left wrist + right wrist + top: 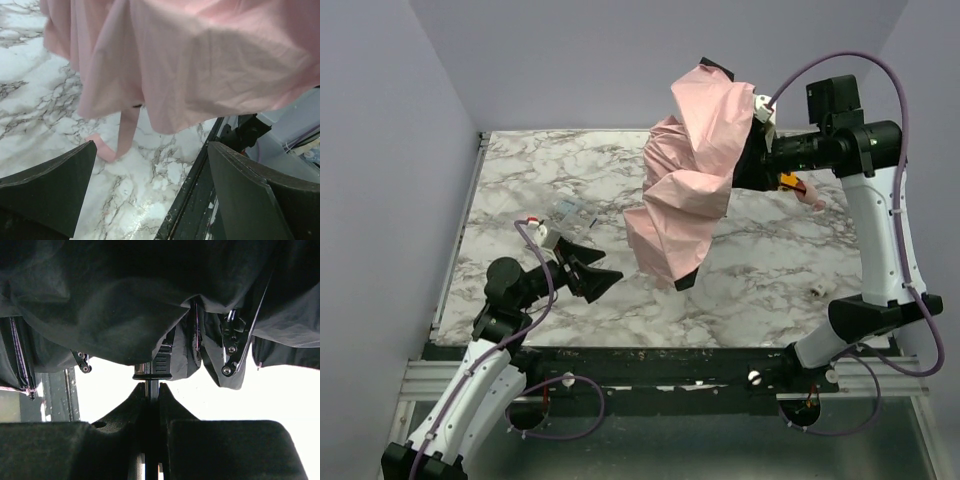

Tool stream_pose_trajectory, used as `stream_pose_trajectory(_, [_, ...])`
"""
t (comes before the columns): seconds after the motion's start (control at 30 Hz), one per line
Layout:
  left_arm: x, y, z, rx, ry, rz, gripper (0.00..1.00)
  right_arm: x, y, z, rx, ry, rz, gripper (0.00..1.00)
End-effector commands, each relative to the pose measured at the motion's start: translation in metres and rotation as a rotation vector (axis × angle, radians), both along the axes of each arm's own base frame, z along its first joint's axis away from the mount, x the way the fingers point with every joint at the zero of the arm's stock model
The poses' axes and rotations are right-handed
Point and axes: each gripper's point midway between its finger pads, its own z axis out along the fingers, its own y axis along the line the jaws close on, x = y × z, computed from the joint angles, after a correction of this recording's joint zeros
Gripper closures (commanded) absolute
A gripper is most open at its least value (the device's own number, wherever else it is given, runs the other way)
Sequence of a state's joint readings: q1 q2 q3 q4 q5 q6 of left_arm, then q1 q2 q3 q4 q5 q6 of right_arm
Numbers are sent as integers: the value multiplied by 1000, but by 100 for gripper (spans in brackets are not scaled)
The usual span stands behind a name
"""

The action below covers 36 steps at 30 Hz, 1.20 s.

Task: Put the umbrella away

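Umbrella (695,170): pale pink, canopy loose and billowing, held in the air above the far right part of the marble table (520,180); the lower folds hang toward the table's middle.
Right gripper (152,396): pinched narrow on the slim shaft (151,385) under the canopy, with ribs dangling around it.
Left gripper (595,272): jaws wide and empty, well above the table's near left, aimed at the hanging fabric.
Strap (127,127): dangles toward the table; I cannot tell if it touches.
Risk: the thin shaft may twist or slip in the pinch under the lopsided canopy.
Risk: the left fingers may close on fabric alone, or snag a rib or the strap.
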<state>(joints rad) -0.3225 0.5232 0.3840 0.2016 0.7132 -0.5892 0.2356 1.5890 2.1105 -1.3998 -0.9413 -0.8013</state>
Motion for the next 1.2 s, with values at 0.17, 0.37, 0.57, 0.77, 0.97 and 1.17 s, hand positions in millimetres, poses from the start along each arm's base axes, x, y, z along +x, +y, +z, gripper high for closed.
stream_pose_trajectory(0.17, [-35, -11, 1, -10, -281, -189, 2, -28, 3, 69, 122, -157, 7, 100])
stream_pose_trajectory(0.37, [-29, -13, -14, 254, -534, -284, 2, -49, -1, 89, 149, -214, 5, 100])
stream_pose_trajectory(0.57, [-27, -20, -4, 274, -648, -360, 2, -57, -10, 88, 121, -245, -33, 100])
stream_pose_trajectory(0.77, [-47, -6, 42, 271, -780, -278, 3, -53, -17, 53, 25, -207, -21, 100])
stream_pose_trajectory(0.97, [-39, 7, 82, 204, -697, -100, 2, -24, -25, 12, -82, -225, -48, 100])
stream_pose_trajectory(1.17, [-25, -9, 50, 215, -543, -214, 3, -1, -12, 48, -30, -273, -17, 100])
